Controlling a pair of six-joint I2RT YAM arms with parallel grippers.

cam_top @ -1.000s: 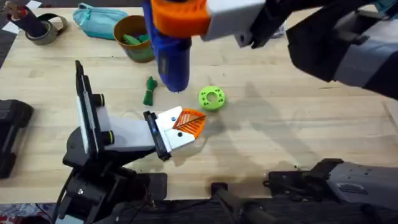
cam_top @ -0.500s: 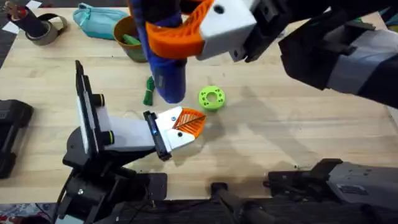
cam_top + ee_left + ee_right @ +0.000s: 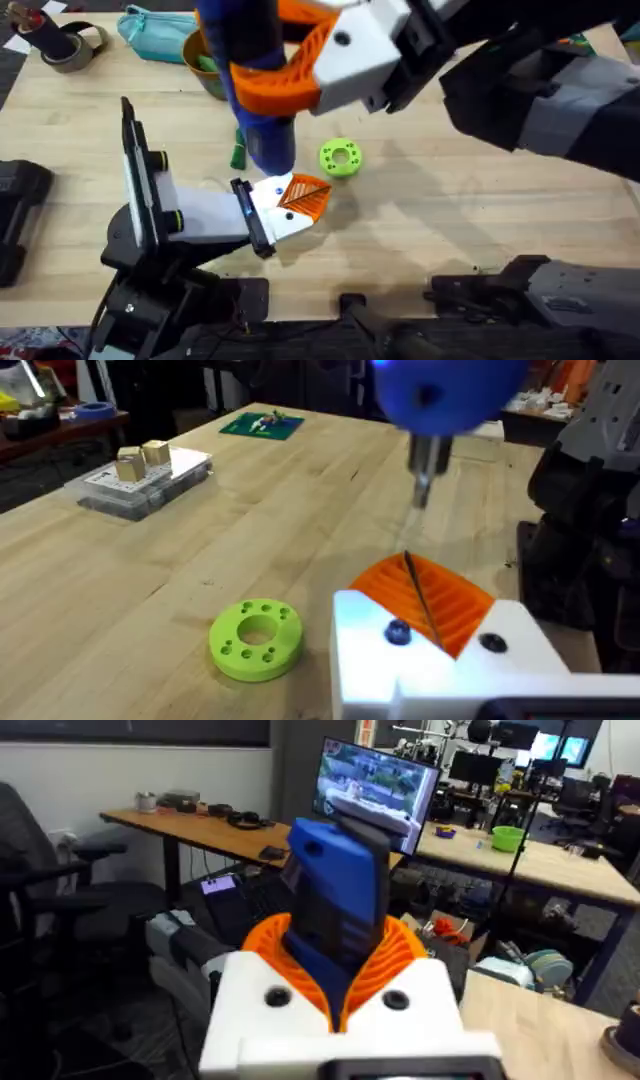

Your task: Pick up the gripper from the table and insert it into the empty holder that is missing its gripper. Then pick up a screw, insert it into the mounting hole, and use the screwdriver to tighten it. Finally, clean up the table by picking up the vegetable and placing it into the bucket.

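A: Any lettering, brand or number you can read anywhere?
B: None. The monitor [image 3: 378,788] behind the desks glows with a picture, but nothing on it is legible.

A: Landmark is the green disc [image 3: 340,158], flat on the wooden table [image 3: 480,210]. Round, bright green, centre hole with a ring of smaller holes around it [image 3: 256,639].

B: Noted. Far side of the table from the disc?

A: Teal zip pouch [image 3: 155,32] lying toward the far left corner. Further left still, a roll of tape [image 3: 68,47], with a sheet of white paper [image 3: 16,42] just beyond it at the edge.

B: Anything else?

A: Clear plastic box [image 3: 140,485], well apart from the disc, three small tan blocks on top. Beyond it, a flat green piece [image 3: 262,426] near the table's edge.
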